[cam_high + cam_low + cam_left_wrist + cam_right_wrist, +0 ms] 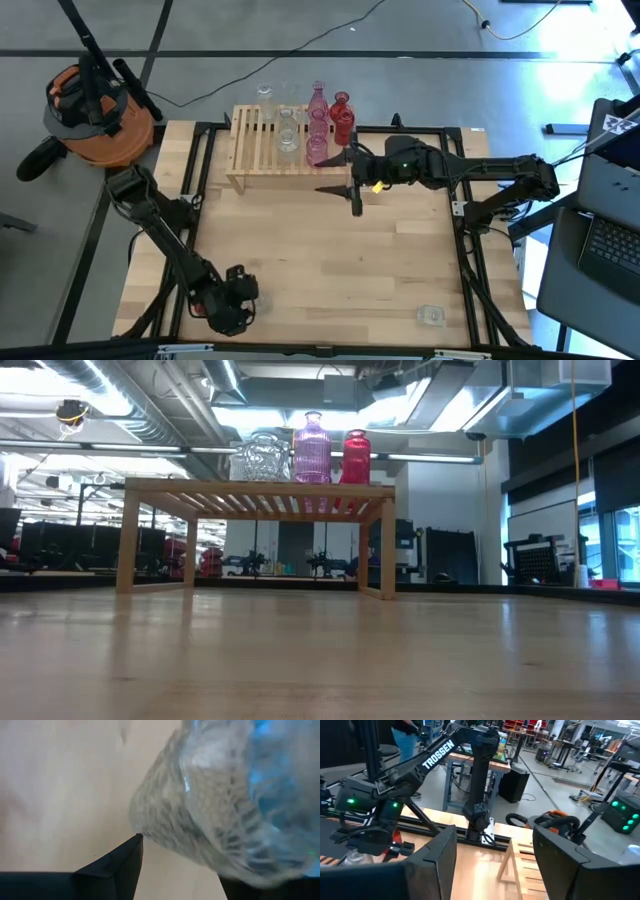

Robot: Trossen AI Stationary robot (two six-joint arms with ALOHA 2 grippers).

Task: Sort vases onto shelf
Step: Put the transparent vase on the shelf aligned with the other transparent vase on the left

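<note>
The left gripper (180, 865) has its two dark fingers (112, 867) set wide around a clear glass vase (225, 805) with a bumpy pattern; the glass sits between them, and the left wrist view shows it tipped over bare wood. From above, this gripper (232, 297) is low at the near left corner of the tabletop (330, 260). The right gripper (495, 865) has its fingers (432, 865) apart with nothing between them. From above, it (352, 187) hangs just beside the right end of the shelf (265, 150), at the far edge of the tabletop. On the shelf stand clear vases (288, 128), two pink vases (317, 120) and two red vases (342, 117), all close together toward its right end. One more small clear vase (430, 317) lies alone near the near right corner of the tabletop. An orange vacuum (95, 115) stands on the floor past the far left corner.
</note>
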